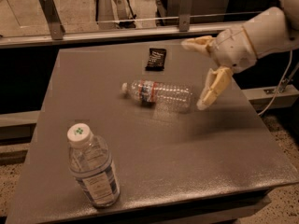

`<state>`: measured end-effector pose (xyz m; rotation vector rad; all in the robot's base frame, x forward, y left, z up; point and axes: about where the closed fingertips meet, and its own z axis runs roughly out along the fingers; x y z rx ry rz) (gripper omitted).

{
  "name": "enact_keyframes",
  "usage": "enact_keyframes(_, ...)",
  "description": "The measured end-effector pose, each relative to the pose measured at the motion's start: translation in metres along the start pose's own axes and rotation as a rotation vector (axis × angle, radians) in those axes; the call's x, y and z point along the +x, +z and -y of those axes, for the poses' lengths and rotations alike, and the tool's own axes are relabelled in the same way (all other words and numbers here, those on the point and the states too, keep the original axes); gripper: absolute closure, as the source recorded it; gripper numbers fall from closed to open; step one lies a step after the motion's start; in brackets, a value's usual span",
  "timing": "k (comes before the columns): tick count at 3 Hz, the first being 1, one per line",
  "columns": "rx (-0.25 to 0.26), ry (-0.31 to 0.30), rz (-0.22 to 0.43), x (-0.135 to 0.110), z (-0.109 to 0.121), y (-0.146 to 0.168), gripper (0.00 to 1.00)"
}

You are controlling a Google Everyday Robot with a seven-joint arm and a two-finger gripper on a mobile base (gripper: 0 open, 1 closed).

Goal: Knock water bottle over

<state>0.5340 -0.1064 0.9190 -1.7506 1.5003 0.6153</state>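
Note:
The water bottle [161, 94] is slim, ribbed clear plastic with a red-and-white label band and a white cap. It lies on its side near the middle of the grey table [187, 162], cap pointing left. My gripper [193, 73] hangs just right of the bottle's base, slightly above the table. It is open and empty: one cream finger [196, 43] points left and the other [211, 90] points down beside the bottle's base. That finger does not touch the bottle.
A wider bottle [93, 171] with a blue-white label and green-marked cap stands upright at the front left. A small black packet [155, 59] lies behind the water bottle. A metal rail [117, 31] runs along the table's back edge.

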Motion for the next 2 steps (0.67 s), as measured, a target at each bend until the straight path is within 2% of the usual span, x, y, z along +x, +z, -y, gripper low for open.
enact_keyframes(1,0.112,0.001,0.138,0.01,0.002,-0.046,0.0)
enact_keyframes(2,0.138,0.007,0.168,0.011,0.001,-0.059,0.0)
